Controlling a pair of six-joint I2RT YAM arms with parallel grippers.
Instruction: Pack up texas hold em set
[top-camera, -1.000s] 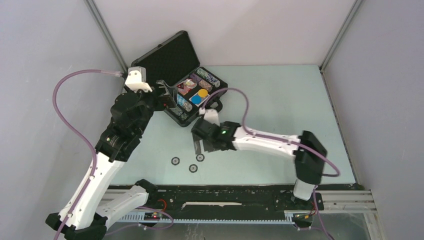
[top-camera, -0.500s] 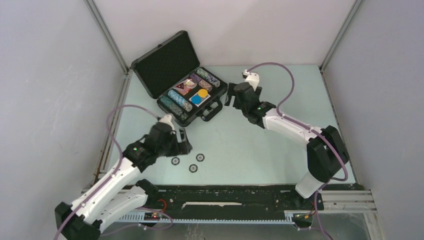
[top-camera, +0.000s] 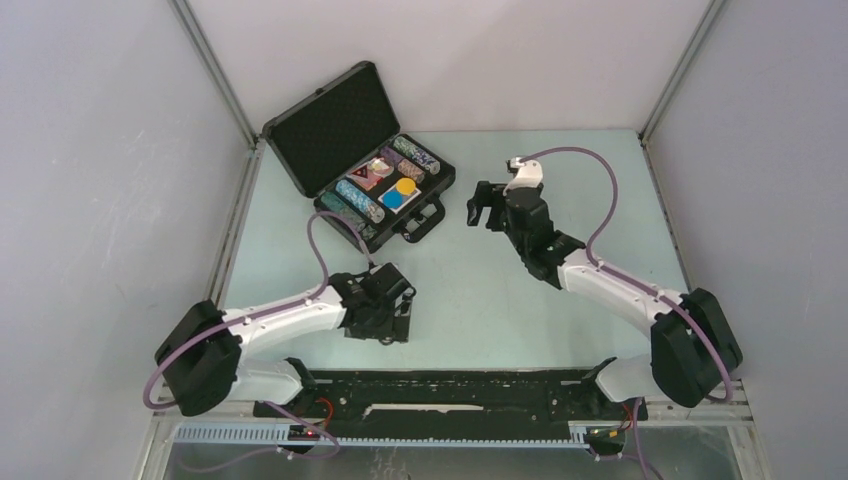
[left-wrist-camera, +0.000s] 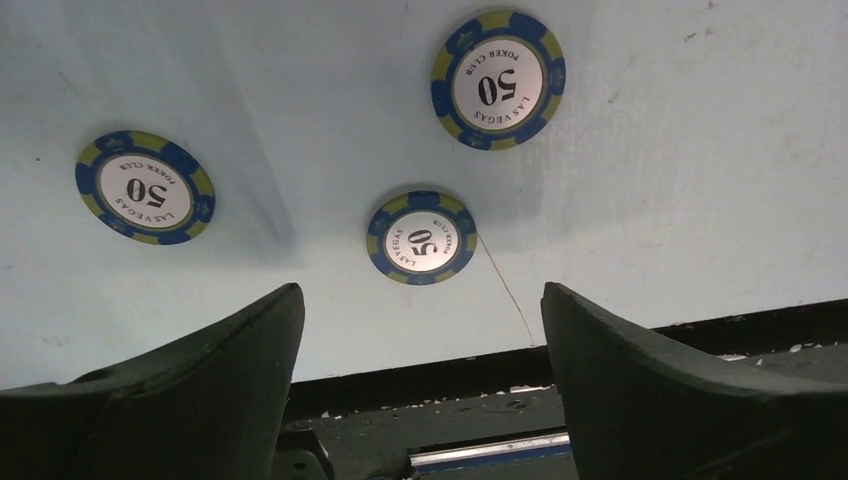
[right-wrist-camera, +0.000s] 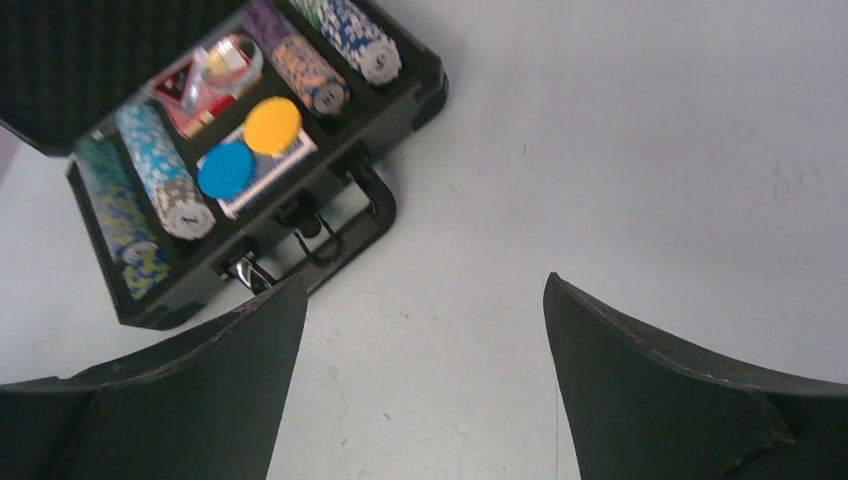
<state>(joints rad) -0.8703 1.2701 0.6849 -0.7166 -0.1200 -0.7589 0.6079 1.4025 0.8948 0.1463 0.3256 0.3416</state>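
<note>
Now hovering low with the left gripper (left-wrist-camera: 420, 308) over three loose chips by the near edge of the table (left-wrist-camera: 650, 180), left of its middle. Spread wide, with nothing between the fingers. Framing the middle chip (left-wrist-camera: 421, 237) in the wrist view, with another chip (left-wrist-camera: 146, 187) off to one side and a third chip (left-wrist-camera: 497, 78) further out on the other. A second ago high above the table, half a second ago just short of the chips, and now squarely above them. Meanwhile drawn away with the right gripper (right-wrist-camera: 425, 295) from those same chips to a spot toward the far edge, just right of the case handle (right-wrist-camera: 345, 235). Likewise wide open there and carrying nothing. Reads as a swap of the pickup from the right side to the left. Nothing lifted yet: all three flat on the table, apart from one another and well apart from the case. Inside the case, rows of stacked chips, cards, and a blue and a yellow disc on top, with the lid (top-camera: 330, 125) standing open. Probably close to the end, then, with only these strays to stow and the lid to shut. Next, most likely, a drop onto the middle chip. Awkward to pinch while flat on a smooth top, so liable to skid from between the fingers.
</note>
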